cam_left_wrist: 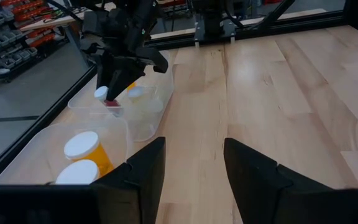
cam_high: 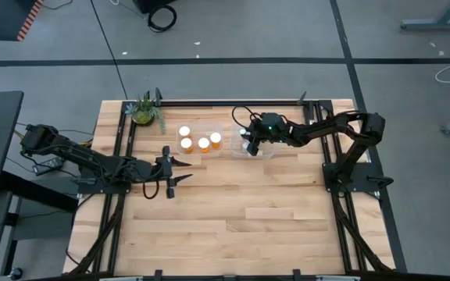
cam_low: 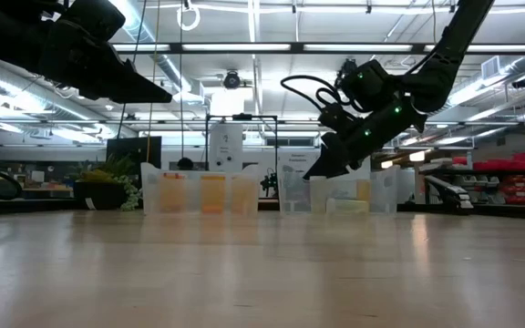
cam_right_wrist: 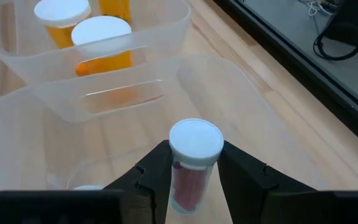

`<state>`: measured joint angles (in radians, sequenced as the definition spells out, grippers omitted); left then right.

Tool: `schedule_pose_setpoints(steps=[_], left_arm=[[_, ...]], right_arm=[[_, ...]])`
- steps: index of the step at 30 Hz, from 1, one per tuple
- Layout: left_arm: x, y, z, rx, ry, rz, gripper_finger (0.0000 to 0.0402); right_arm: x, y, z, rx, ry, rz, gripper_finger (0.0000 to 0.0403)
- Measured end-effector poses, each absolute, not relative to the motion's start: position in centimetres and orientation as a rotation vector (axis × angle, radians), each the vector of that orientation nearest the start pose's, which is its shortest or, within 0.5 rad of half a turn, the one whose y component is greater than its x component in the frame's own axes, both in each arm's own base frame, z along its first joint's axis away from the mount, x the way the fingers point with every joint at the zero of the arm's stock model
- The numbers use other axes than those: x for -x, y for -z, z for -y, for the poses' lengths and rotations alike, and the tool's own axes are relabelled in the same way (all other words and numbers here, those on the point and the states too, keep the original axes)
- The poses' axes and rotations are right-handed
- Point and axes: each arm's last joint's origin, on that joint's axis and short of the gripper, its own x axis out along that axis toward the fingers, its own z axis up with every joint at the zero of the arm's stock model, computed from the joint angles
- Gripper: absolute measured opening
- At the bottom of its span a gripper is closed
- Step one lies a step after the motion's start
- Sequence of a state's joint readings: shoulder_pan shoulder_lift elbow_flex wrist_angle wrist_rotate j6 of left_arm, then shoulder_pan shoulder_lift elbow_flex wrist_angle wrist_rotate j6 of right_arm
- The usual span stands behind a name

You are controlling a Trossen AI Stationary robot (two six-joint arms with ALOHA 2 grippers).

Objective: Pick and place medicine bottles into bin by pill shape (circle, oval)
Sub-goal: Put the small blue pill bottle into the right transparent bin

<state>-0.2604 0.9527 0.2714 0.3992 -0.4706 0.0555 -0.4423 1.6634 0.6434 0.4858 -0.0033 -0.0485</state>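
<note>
right now holding a small medicine bottle point(cam_right_wrist: 191, 163) between the fingers of the right gripper point(cam_right_wrist: 190, 180), closed partway onto its body just under the white cap, upright, over the right-hand clear bin point(cam_right_wrist: 241, 93). hanging above that bin's inside, not yet set down; in the left wrist view showing as a white cap and a reddish body under the dark gripper head. another white cap or two lying low in the same bin, hard to make out. in the neighbouring left-hand bin point(cam_high: 198, 129) standing four wider orange bottles point(cam_high: 204, 143) with white caps, upright, close together.

waiting over the bare worktop point(cam_high: 248, 218), in front of the left-hand bin and apart from it: the left gripper point(cam_high: 180, 172), fingers standing partly apart with nothing between them.

probably light, that held bottle, and stiff: hard plastic wall, no give under the squeeze. smooth and round, so likely to slip or swivel if pinched on the curve too low or off centre. best taken across the body just below the cap, as here, where the cap's lip acts as a stop against sliding down. not fragile to judge by looks, yet apt to topple or roll once released, being narrow and tall; worth lowering near the bin floor before letting go.
</note>
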Motion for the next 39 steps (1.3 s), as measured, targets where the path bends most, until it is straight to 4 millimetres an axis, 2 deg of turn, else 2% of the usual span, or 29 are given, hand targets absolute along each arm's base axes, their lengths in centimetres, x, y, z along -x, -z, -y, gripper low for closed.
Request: schedule_pose_setpoints(steps=[39], left_arm=[[-18.2, -18.5, 3.5, -0.145, -0.203, -0.268, 0.0172]], right_arm=[[-26.6, -12.7, 12.6, -0.095, 0.424, -0.562, 0.0131]])
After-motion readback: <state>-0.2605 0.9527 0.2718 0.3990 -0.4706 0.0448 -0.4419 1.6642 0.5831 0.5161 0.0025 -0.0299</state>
